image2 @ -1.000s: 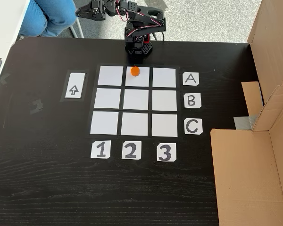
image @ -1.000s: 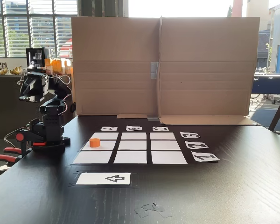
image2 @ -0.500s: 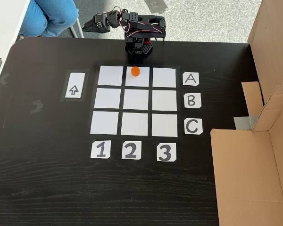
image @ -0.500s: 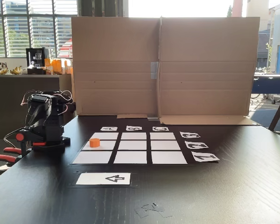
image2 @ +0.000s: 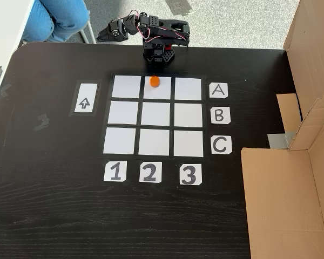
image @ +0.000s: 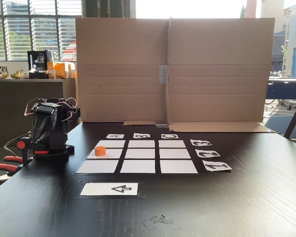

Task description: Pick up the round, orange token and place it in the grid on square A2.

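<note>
The orange token stands upright on square A2, the middle cell of the grid's row by the A card, near that cell's edge closest to the arm. From the side, the token sits in the grid's left column. The black arm is folded low over its base beyond the table's edge of the grid. My gripper points away from the grid, well clear of the token. Its fingers look closed into one dark taper, with nothing in them.
A white arrow strip lies beside the grid. Letter cards and number cards edge it. A cardboard wall closes one side of the table. A red clamp holds the arm's base. A person's legs are beside the arm.
The arm has folded down from a raised pose and drawn its gripper in toward the base. The token has stayed on its cell.
</note>
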